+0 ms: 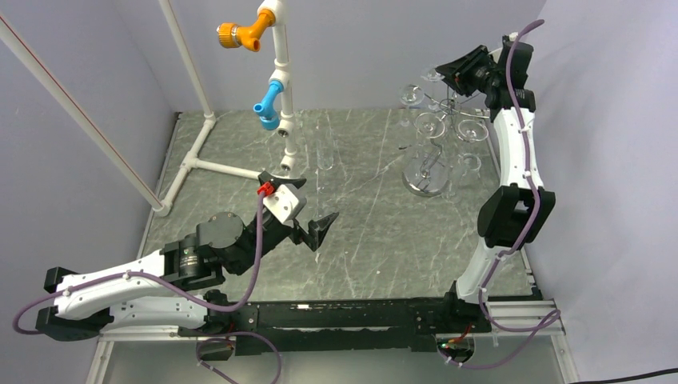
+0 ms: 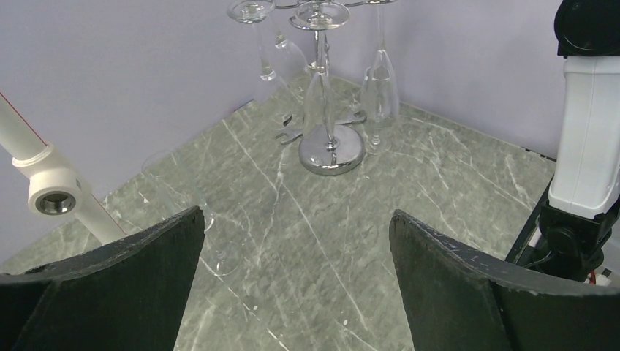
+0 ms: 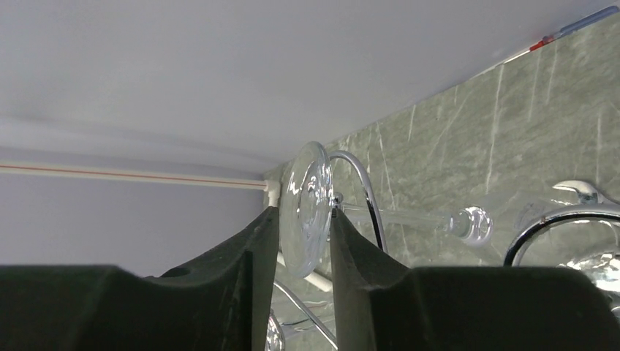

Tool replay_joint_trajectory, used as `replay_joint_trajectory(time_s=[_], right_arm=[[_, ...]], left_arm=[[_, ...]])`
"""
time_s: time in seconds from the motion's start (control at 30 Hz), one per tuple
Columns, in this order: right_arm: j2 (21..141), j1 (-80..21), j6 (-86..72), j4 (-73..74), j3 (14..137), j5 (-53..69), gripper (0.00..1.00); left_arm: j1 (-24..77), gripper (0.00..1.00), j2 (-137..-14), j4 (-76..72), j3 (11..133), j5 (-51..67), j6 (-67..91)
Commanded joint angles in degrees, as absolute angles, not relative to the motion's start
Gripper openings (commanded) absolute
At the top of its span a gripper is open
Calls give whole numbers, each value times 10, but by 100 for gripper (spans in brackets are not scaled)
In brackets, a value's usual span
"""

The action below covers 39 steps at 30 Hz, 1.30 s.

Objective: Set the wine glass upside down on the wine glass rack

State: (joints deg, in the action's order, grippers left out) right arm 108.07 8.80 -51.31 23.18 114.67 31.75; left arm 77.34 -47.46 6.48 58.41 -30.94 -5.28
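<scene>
Right wrist view: what do you read here that the other views withhold? (Checker)

You see the right gripper (image 3: 303, 219) opening around the round foot of the clear wine glass (image 3: 307, 201), with one black finger (image 3: 245, 256) on each face of the disc. The stem runs away from the fingers, beside a curled arm of the chrome wire wine glass rack (image 3: 360, 183). You cannot tell whether the stem sits inside a loop. The top external view only places that gripper (image 1: 452, 74) at the rack's top arms, high above the grey marbled tabletop (image 1: 376, 232). (Manual)

Left wrist view: what do you add? (Checker)

You see the left gripper (image 2: 296, 219) spread wide with nothing between its fingers. The rack's round shiny base (image 2: 331, 152) stands on the table, well apart from it.

Count as follows:
- One rack.
- One white pipe frame (image 1: 280, 48), carrying one orange fitting (image 1: 240, 34) and one blue fitting (image 1: 269, 104).
- At least four hanging glasses (image 2: 380, 84), foot-up, in the left wrist view.
- One further clear standing glass (image 2: 219, 257) on the table near the left finger.

The top external view shows more glass discs on the rack, but they overlap too much for an exact count. (Manual)
</scene>
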Motion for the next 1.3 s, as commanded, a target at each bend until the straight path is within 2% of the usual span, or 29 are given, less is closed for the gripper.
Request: replay_joint_trajectory(time_s=[0.0,0.53,0.73,0.87,0.93,1.03,1.27], right_arm=[[1045,92,-480,237,1179,297,36],[1020,103,-412,275,1190,296,50],[994,117,-274,316,1229,338,62],[951,150,-133,334,1231,467,65],[928,160,-50,386,1253,491,72],[895,175,49,481,1284,451,79],[843,311,70,594,1225,375,77]], left_arm=[[775,99,-469,36,585,-312,-45],[775,99,-466,25,578,-311,-45],[775,99,-483,70,606,-335,-13],[775,99,-495,101,628,-350,24],[774,99,-494,103,632,-352,38],[765,99,-489,123,641,-360,81],[705,99,-454,158,625,-309,157]])
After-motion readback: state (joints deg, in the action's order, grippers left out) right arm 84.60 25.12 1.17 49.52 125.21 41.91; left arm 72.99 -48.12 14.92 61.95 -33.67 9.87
